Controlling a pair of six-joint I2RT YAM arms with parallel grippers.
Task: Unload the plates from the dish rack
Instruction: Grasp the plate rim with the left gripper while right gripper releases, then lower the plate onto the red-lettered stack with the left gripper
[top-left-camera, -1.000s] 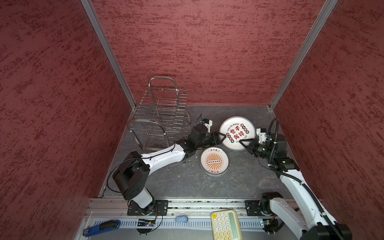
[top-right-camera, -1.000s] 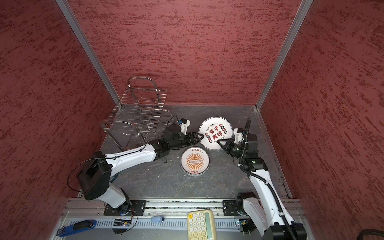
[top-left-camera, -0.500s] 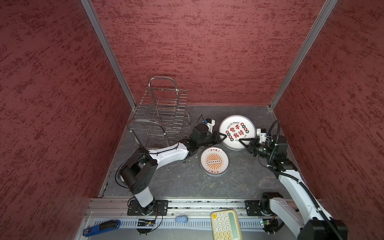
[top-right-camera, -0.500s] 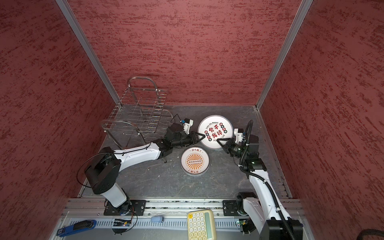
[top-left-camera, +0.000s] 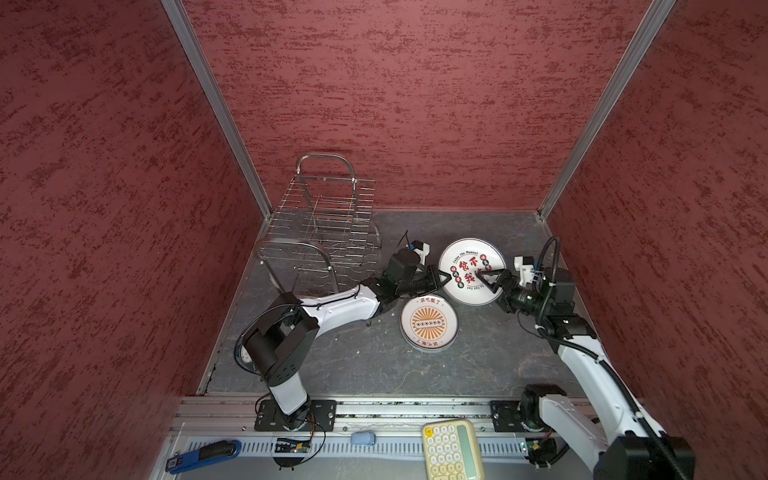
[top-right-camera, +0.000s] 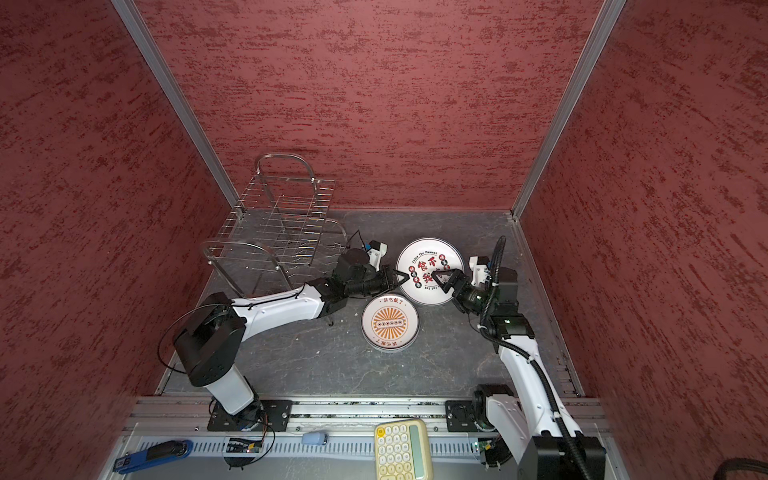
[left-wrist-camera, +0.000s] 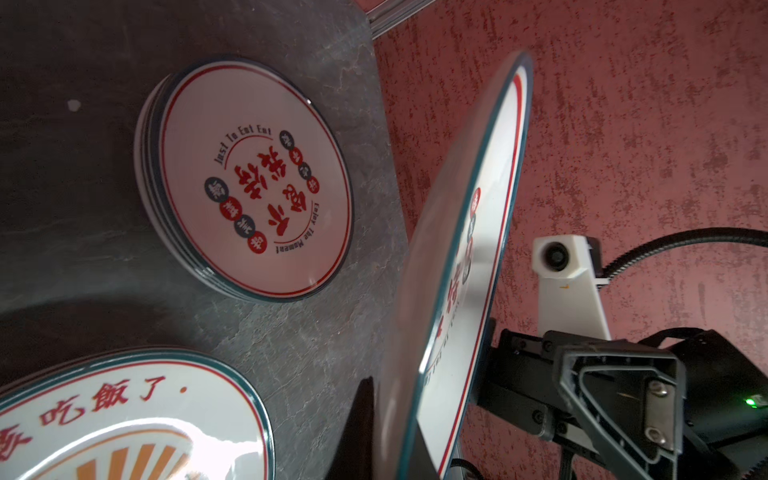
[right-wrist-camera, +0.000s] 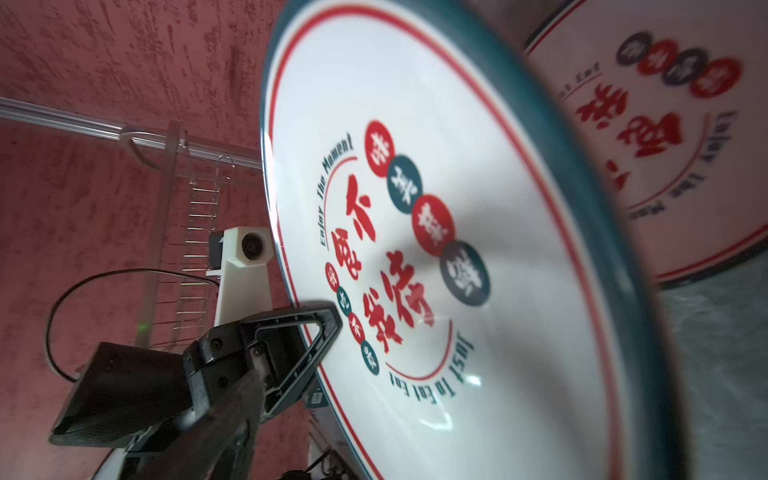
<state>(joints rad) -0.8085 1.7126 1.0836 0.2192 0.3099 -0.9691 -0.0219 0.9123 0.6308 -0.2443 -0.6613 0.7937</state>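
The wire dish rack (top-left-camera: 322, 232) stands at the back left, and I see no plates in it. My left gripper (top-left-camera: 441, 280) is shut on the left rim of a white plate with red characters (top-left-camera: 471, 266), holding it above the floor. The same plate (left-wrist-camera: 461, 249) shows edge-on in the left wrist view. My right gripper (top-left-camera: 489, 281) stands open at this plate's right side, its fingers spread apart. A stack of like plates (left-wrist-camera: 253, 183) lies on the floor beyond. A sunburst plate stack (top-left-camera: 429, 324) lies nearer the front.
Red walls close in the grey floor (top-left-camera: 340, 365) on three sides. A yellow calculator (top-left-camera: 451, 449), a blue tool (top-left-camera: 203, 453) and a small pale blue object (top-left-camera: 363, 437) lie along the front rail.
The left gripper has closed on the plate's left rim. The right gripper, shut on the plate's right side before, has opened and let go.
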